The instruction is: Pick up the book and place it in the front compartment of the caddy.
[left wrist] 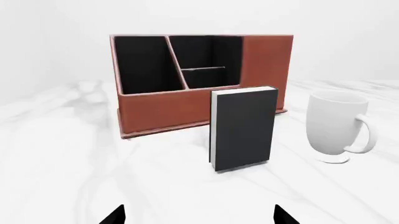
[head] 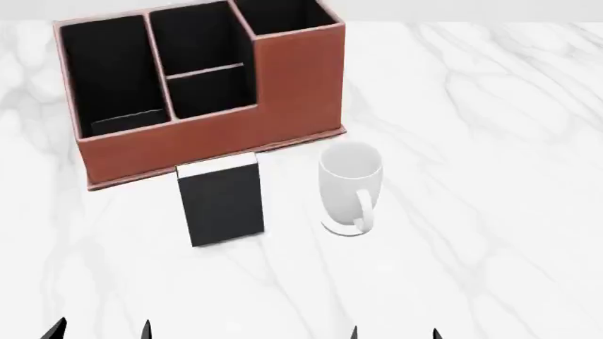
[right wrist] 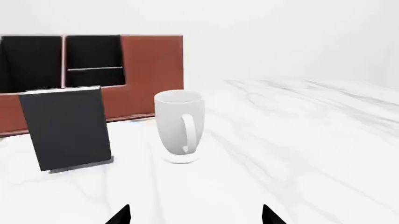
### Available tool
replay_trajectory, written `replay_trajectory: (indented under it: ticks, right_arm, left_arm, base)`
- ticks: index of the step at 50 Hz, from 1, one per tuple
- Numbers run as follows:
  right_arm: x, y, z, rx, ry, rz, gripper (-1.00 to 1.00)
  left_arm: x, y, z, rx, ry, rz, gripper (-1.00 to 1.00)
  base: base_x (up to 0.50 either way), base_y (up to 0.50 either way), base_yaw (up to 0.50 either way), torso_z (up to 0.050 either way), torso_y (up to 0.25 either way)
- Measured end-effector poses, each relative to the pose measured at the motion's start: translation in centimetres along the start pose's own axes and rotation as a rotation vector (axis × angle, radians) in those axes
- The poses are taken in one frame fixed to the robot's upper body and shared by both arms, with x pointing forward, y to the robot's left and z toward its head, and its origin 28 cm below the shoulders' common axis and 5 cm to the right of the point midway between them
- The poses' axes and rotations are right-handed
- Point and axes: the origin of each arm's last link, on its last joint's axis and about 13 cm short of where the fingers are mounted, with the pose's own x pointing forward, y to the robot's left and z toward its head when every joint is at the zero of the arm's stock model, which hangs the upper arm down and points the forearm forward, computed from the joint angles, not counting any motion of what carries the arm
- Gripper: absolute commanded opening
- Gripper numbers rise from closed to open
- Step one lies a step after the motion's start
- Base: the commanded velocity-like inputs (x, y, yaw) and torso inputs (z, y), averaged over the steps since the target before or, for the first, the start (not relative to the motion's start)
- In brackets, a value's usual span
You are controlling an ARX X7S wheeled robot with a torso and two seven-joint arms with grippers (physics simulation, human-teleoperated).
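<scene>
The black book (head: 222, 205) with a white page edge stands upright on the marble table, just in front of the reddish-brown caddy (head: 282, 92). It also shows in the left wrist view (left wrist: 244, 128) and the right wrist view (right wrist: 65, 128). The front compartment (head: 193, 39) is the black-lined section of the middle column, in front of the thin cross divider; it is empty (left wrist: 206, 51). My left gripper (left wrist: 199, 217) is open and empty, well short of the book. My right gripper (right wrist: 195, 217) is open and empty, facing the mug. Only the fingertips show in the head view.
A white mug (head: 351, 187) stands to the right of the book, handle toward me, a small gap from it (right wrist: 179, 126). The caddy's right end section has the tallest front wall. The white marble table (head: 471, 212) stretches to the right and front.
</scene>
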Motion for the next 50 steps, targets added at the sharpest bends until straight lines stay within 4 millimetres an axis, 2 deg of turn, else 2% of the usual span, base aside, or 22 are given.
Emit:
replay_trajectory:
  ticks: [20,25,32,43,50]
  right_arm:
    - [0.1,0.0,-0.1,-0.004,0.020,-0.031,1.00]
    - [0.3,-0.3,0.4,-0.001,0.016,-0.050,1.00]
    - [0.6,-0.9,2.8,-0.012,-0.029,-0.083,1.00]
    - [0.6,-1.9,7.7,0.001,-0.158,-0.110,1.00]
    - [0.3,-2.4,10.0,0.011,-0.224,-0.117,1.00]
  left_arm:
    - [0.1,0.0,0.0,0.004,0.002,0.006,1.00]
    - [0.3,0.2,0.7,-0.006,-0.012,0.012,1.00]
    - [0.9,0.8,3.2,-0.010,-0.083,0.026,1.00]
    - [0.8,1.8,7.6,-0.006,-0.207,0.033,1.00]
    - [0.5,2.2,9.4,-0.015,-0.251,0.032,1.00]
  base:
    - [0.00,0.00,0.00,0.000,0.000]
    - [0.00,0.00,0.00,0.000,0.000]
    - [0.12,0.00,0.00,0.000,0.000]
    - [0.48,0.00,0.00,0.000,0.000]
    - [0.50,0.00,0.00,0.000,0.000]
